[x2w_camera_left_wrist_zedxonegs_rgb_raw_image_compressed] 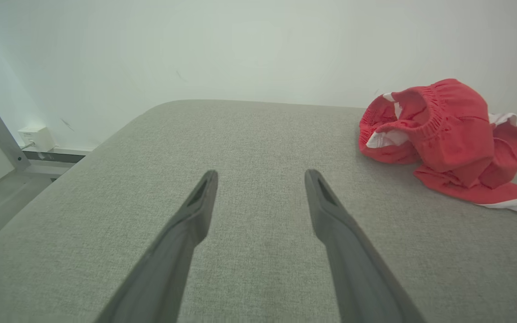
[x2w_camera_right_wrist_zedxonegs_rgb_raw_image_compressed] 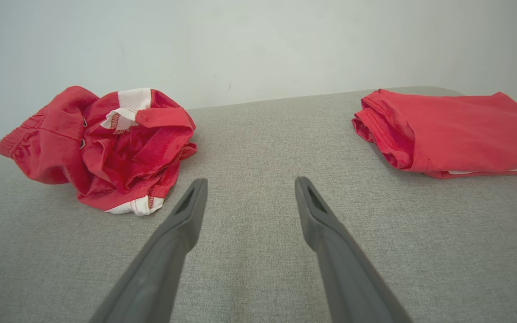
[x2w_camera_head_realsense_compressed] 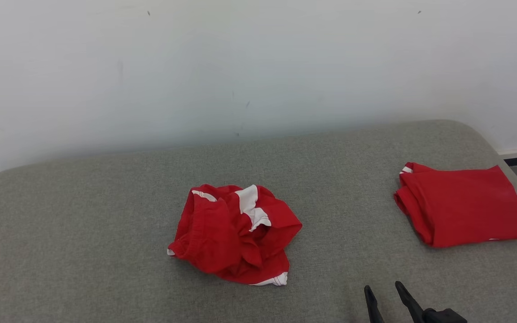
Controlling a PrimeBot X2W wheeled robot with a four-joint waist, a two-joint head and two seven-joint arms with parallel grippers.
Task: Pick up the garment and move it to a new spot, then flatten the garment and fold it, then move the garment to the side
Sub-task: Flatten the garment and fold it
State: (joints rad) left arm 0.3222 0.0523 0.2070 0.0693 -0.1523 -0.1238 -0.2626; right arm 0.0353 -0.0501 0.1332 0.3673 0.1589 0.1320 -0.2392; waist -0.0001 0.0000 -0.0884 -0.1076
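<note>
A crumpled red garment [x2w_camera_head_realsense_compressed: 236, 233] with white trim lies in a heap near the middle of the grey padded surface [x2w_camera_head_realsense_compressed: 83, 215]. In the left wrist view the same garment [x2w_camera_left_wrist_zedxonegs_rgb_raw_image_compressed: 447, 139] sits off to the right, and in the right wrist view the garment [x2w_camera_right_wrist_zedxonegs_rgb_raw_image_compressed: 110, 143] sits to the left. My right gripper [x2w_camera_head_realsense_compressed: 383, 289] is open at the lower right, empty, well short of the heap. My left gripper [x2w_camera_left_wrist_zedxonegs_rgb_raw_image_compressed: 260, 175] is open over bare fabric, with nothing between its fingers. The right wrist view shows my right gripper [x2w_camera_right_wrist_zedxonegs_rgb_raw_image_compressed: 249, 181] open over the surface between the two red pieces.
A second red garment [x2w_camera_head_realsense_compressed: 465, 204], folded flat, lies at the right end of the surface; it appears as the folded garment [x2w_camera_right_wrist_zedxonegs_rgb_raw_image_compressed: 456, 130] in the right wrist view. A white wall [x2w_camera_head_realsense_compressed: 258, 67] runs behind. Floor and a wall socket [x2w_camera_left_wrist_zedxonegs_rgb_raw_image_compressed: 36, 137] lie past the surface's left edge.
</note>
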